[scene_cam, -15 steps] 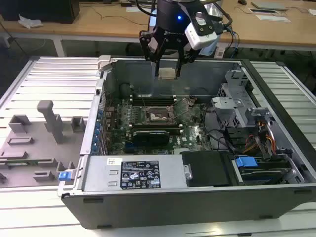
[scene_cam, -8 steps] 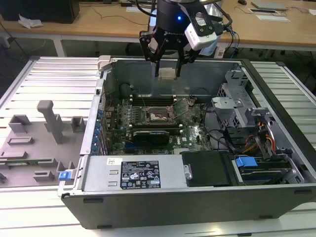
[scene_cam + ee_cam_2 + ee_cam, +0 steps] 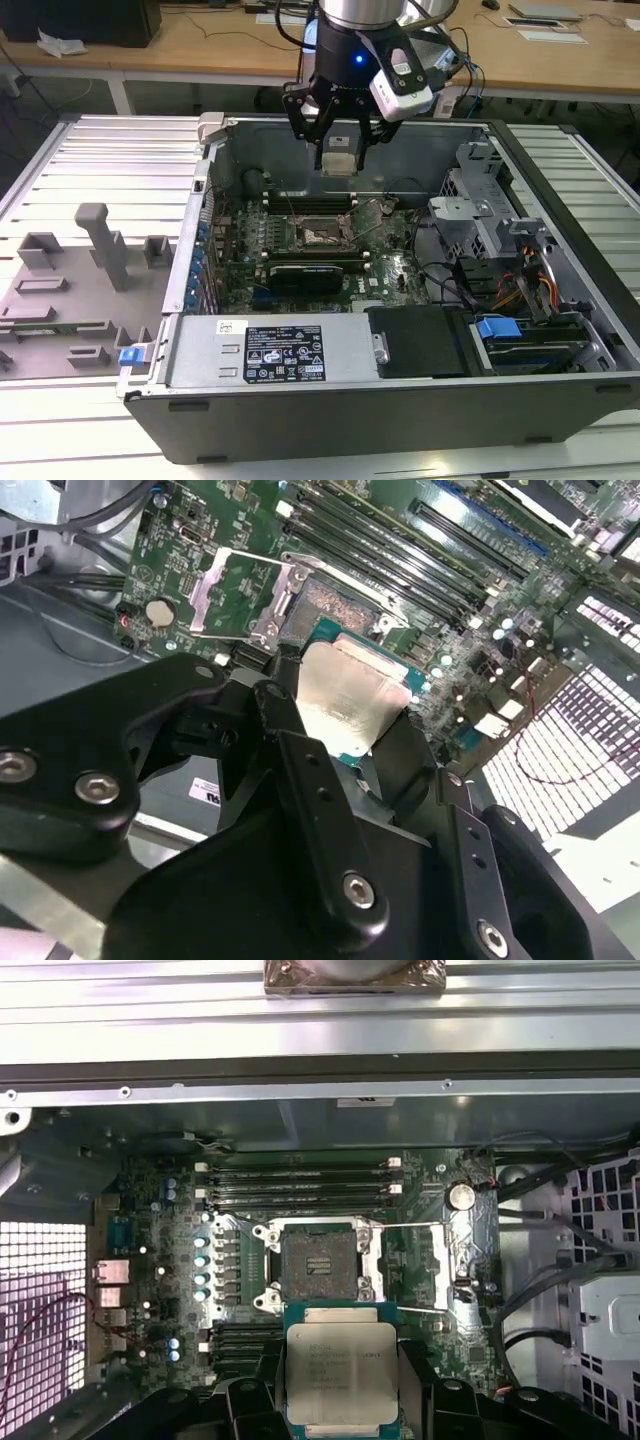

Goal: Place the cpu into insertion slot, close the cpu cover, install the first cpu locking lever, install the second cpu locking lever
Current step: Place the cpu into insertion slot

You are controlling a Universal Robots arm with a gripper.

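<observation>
My gripper [image 3: 338, 158] hangs over the open computer case, shut on the cpu [image 3: 338, 164], a flat square chip with a pale silver top. The cpu [image 3: 340, 1372] is held level by two opposite edges between black fingers [image 3: 258, 1405], and it also shows in the second wrist view [image 3: 350, 695]. Below it on the green motherboard the insertion slot [image 3: 318, 1265] lies bare, dark with a glinting centre [image 3: 340, 605]. The cpu cover [image 3: 425, 1265] is swung open to one side of the slot [image 3: 232, 592]. Thin wire levers [image 3: 405, 1225] stand raised beside it.
Black memory sticks [image 3: 300, 1182] run along one side of the slot. The case's metal wall [image 3: 215, 150] rises close behind the gripper. A labelled power supply [image 3: 270, 350], drive cage [image 3: 480, 200] and cables [image 3: 450, 285] fill the case's front and right. A grey fixture plate [image 3: 70, 290] lies at the exterior view's left.
</observation>
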